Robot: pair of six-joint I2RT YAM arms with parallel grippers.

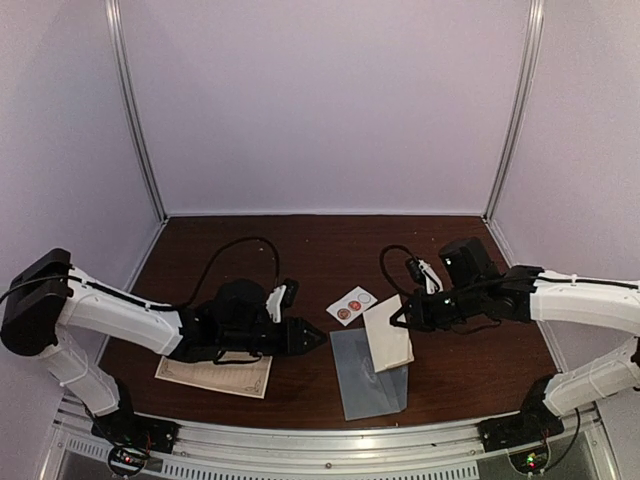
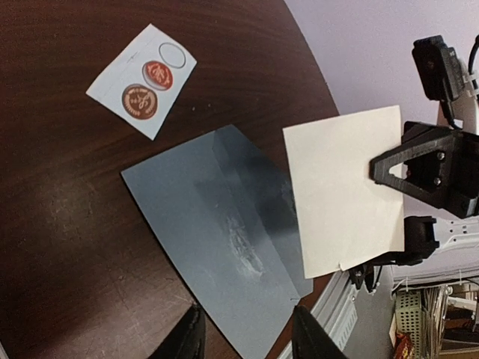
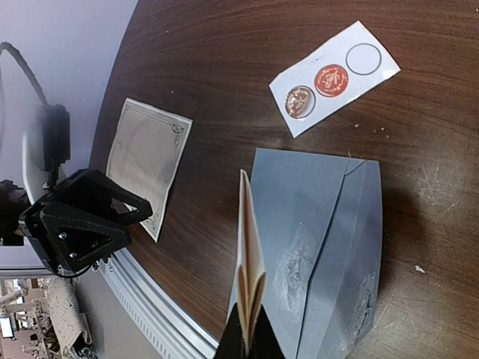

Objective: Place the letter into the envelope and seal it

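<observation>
The grey-blue envelope (image 1: 368, 378) lies flat on the brown table near the front edge, also in the left wrist view (image 2: 217, 232) and the right wrist view (image 3: 322, 232). My right gripper (image 1: 402, 316) is shut on a folded cream letter (image 1: 388, 336) and holds it tilted above the envelope's right part. The right wrist view shows the letter (image 3: 251, 254) edge-on between the fingertips (image 3: 251, 340). The left wrist view shows its flat face (image 2: 344, 194). My left gripper (image 1: 312, 336) is open and empty, just left of the envelope, whose near corner shows between its fingers (image 2: 247, 340).
A small white card with red round stickers (image 1: 351, 305) lies just behind the envelope. A sheet with an ornate border (image 1: 215, 376) lies under the left arm near the front edge. The metal rail (image 1: 330, 440) runs along the table's front.
</observation>
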